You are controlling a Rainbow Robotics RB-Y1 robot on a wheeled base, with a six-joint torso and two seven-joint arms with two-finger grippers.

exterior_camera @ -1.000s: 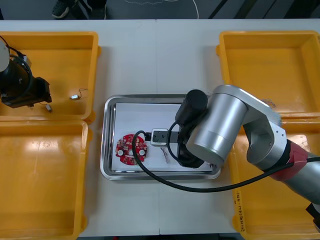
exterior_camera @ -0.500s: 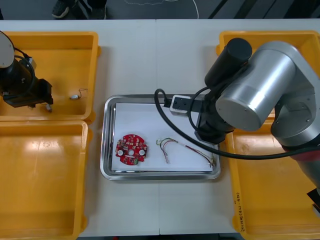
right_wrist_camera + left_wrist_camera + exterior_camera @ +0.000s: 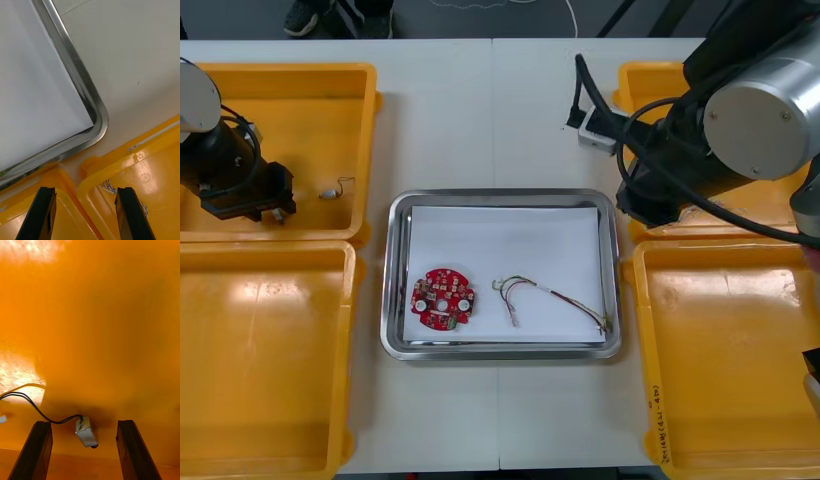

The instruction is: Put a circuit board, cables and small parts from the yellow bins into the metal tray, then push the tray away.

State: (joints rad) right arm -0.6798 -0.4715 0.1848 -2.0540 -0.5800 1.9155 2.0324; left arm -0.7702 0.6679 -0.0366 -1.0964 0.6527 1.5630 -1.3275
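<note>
- The metal tray [image 3: 396,280], white inside, sits mid-bench [image 3: 490,110].
- A red circuit board [image 3: 443,297] and a red and yellow cable [image 3: 545,293] lie in it, apart.
- The left hand [image 3: 250,198] is over the far left yellow bin [image 3: 300,75], near a small metal part [image 3: 330,192].
- The right hand [image 3: 646,208] is at the far right yellow bin [image 3: 740,70], beside the tray's far right corner.

The four bins [image 3: 280,72] are plain yellow. The tray [image 3: 500,195] has a shiny silver rim and a flat white inside. The round circuit board [image 3: 443,297] is red, dotted with small white spots. The thin cable [image 3: 545,293] in the tray has red and yellow strands. The worktop [image 3: 500,110] is pale grey-white. The twisted cable [image 3: 108,186] is striped blue and white. The left hand [image 3: 84,423] and right hand [image 3: 86,189] have black fingers. By the left one are a silvery small part [image 3: 86,432] and a black cable [image 3: 41,412].
</note>
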